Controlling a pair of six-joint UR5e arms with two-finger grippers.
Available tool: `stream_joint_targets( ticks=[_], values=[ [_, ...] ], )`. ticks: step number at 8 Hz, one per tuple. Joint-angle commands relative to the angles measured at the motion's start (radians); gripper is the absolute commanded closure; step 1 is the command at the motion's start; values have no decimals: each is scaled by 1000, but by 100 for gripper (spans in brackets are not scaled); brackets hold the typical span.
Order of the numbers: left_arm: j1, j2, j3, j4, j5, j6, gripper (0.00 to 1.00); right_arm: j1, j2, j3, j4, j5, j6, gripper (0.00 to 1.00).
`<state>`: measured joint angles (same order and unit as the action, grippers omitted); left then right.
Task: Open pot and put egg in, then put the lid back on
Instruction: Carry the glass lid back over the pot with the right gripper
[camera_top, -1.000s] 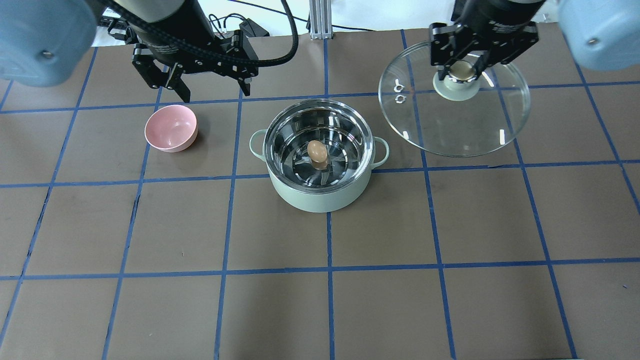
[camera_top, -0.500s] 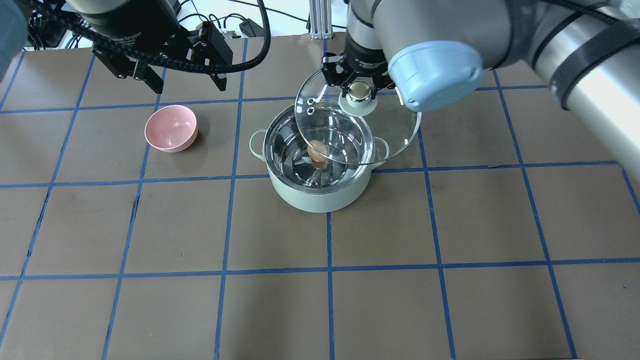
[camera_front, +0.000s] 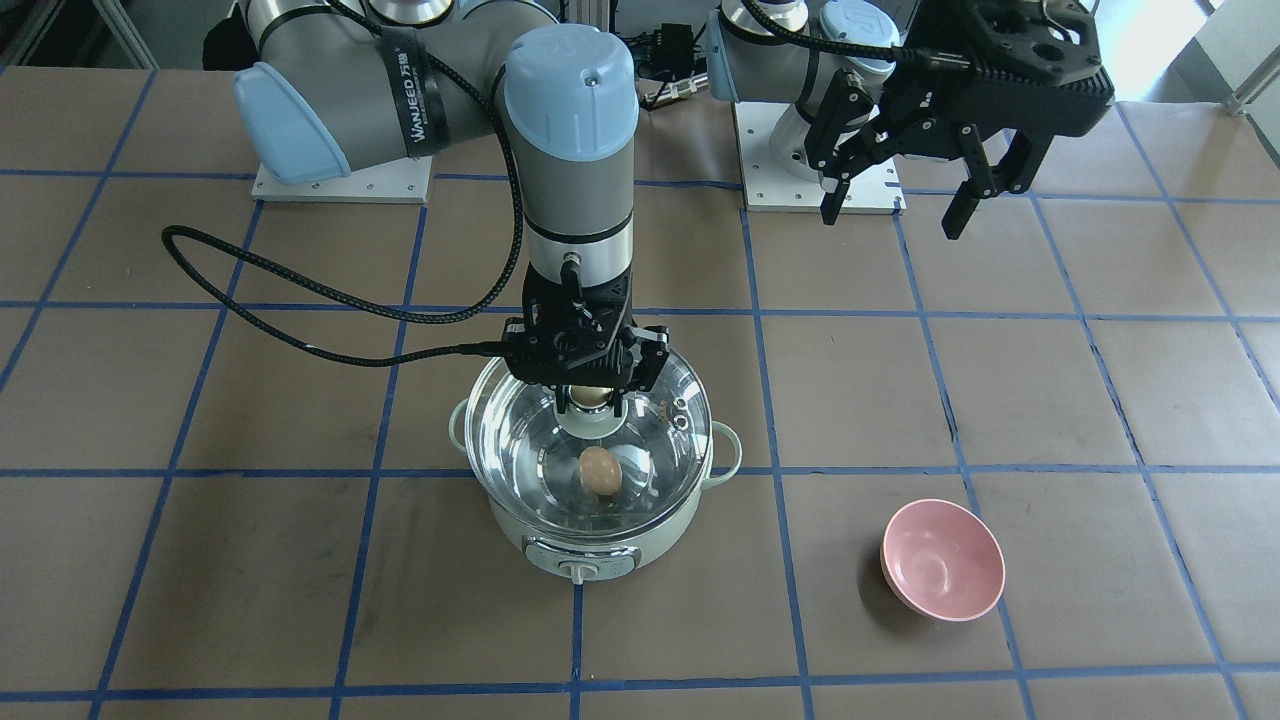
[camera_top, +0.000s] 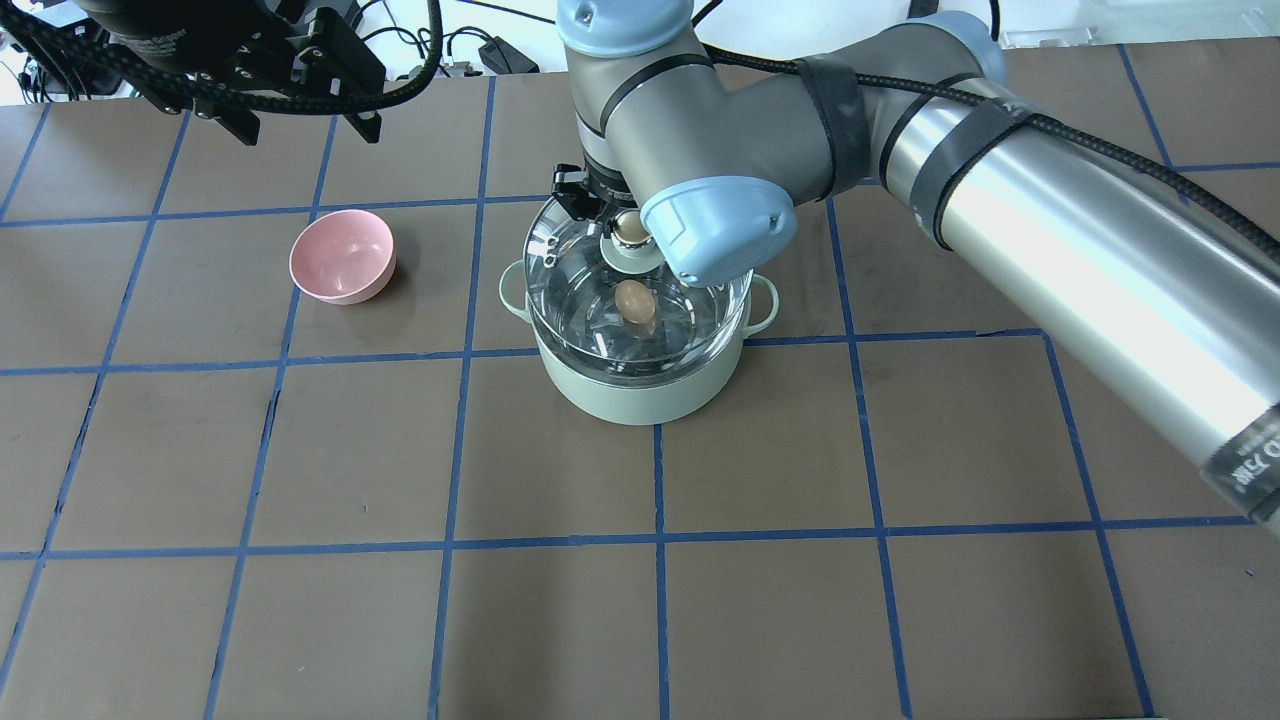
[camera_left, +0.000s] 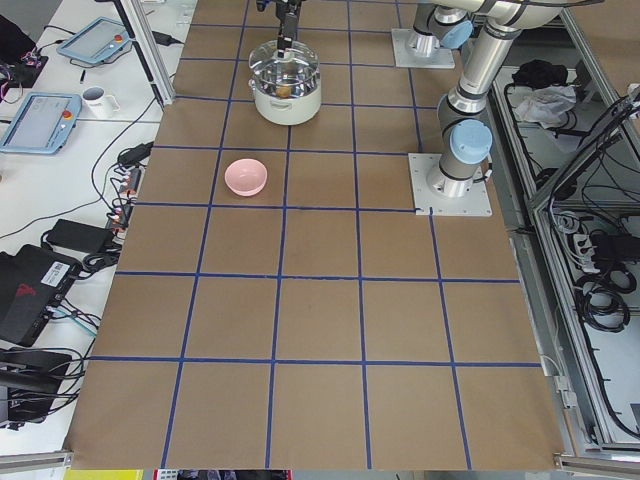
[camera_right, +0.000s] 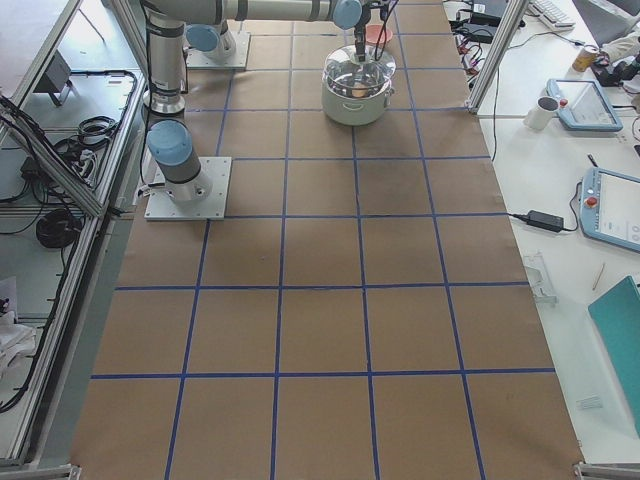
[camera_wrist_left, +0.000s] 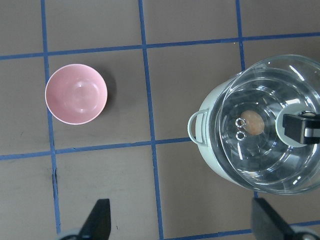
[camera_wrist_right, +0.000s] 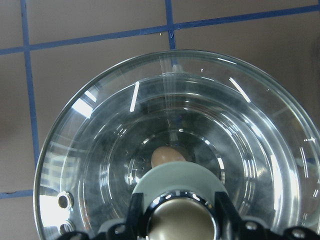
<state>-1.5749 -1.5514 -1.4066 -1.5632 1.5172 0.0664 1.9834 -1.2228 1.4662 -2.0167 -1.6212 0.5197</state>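
Observation:
The mint-green pot (camera_top: 640, 395) stands mid-table; it also shows in the front view (camera_front: 590, 540). The tan egg (camera_top: 634, 300) lies on its steel bottom, seen through the glass (camera_front: 598, 468) (camera_wrist_right: 167, 156). My right gripper (camera_top: 628, 228) (camera_front: 590, 397) is shut on the beige knob of the clear lid (camera_top: 570, 250) (camera_wrist_right: 175, 110). It holds the lid level over the pot's opening, close to the rim; I cannot tell if it rests on it. My left gripper (camera_top: 308, 130) (camera_front: 892, 220) is open and empty, raised at the back left.
A pink bowl (camera_top: 342, 256) (camera_wrist_left: 76, 93) stands empty, left of the pot. The right arm's long forearm (camera_top: 1050, 230) slants across the right half of the table. A black cable (camera_front: 300, 330) hangs beside the right arm.
My right gripper has carried the lid from the back right leftward and down over the pot. My left gripper has drawn back toward the far left corner.

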Motion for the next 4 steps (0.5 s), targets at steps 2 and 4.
stream_joint_targets(
  ticks=[2,4],
  values=[
    [-17,-10,12,-102,15,9,0,15,48,-3,-47,3,36,100],
    [-19,-21,14,-127,23,16,0,15,52,-4,-47,3,34,100]
  ],
)
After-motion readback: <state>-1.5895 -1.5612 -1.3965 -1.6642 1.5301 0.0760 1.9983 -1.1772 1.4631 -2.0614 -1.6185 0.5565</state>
